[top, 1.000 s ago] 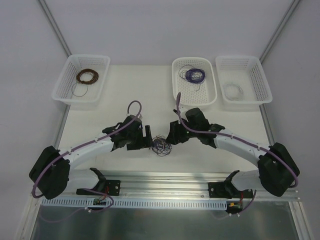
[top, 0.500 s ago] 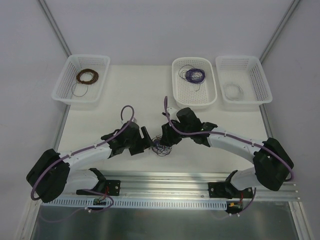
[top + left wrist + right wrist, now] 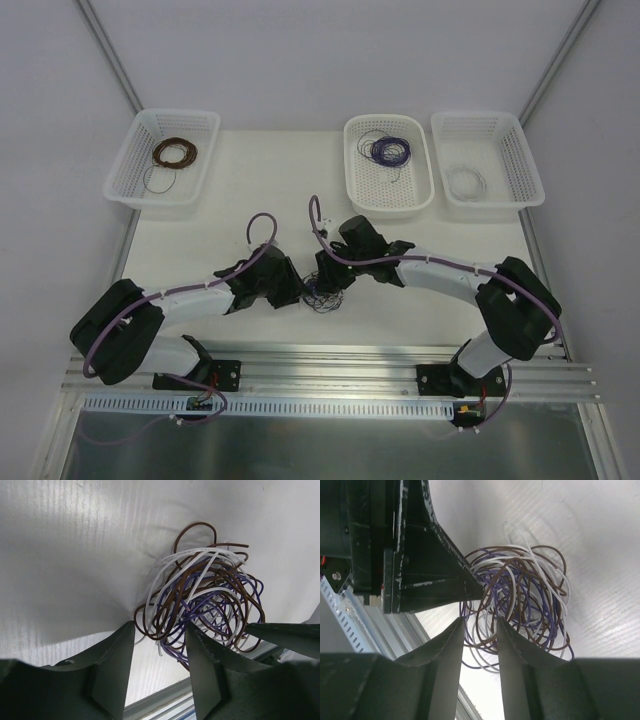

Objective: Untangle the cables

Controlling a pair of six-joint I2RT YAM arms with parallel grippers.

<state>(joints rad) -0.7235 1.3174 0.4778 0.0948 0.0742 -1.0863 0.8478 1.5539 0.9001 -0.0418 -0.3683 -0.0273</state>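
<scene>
At the near edge of the worktop (image 3: 250, 200), just beyond the aluminium rail (image 3: 330, 362), both arms fold inward and meet in the lower centre of the overhead frame. There the cables (image 3: 322, 297) lie as one small knot, with brown, purple and white strands looped through each other.

The left pincer (image 3: 160, 630) has its fingers apart, and the lower loops of the knot sit in the gap between them. The right pincer (image 3: 480, 621) comes in from the opposite side with a narrower gap, also unclamped. A few brown and purple strands cross between its tips, and its partner's finger is just beside them. Neither pincer appears to have a firm hold on a single strand.

Well apart from the knot, along the top of the overhead frame, stand three white baskets. The left basket (image 3: 130, 185) holds a brown coil (image 3: 174, 153), the middle basket (image 3: 358, 195) a purple coil (image 3: 390, 150), and the right basket (image 3: 525, 165) a white coil (image 3: 466, 181). This suggests part of the sorting is done.

The knot between the pincers has not yet been pulled apart. By the look of it, all three colours are left to be separated.
</scene>
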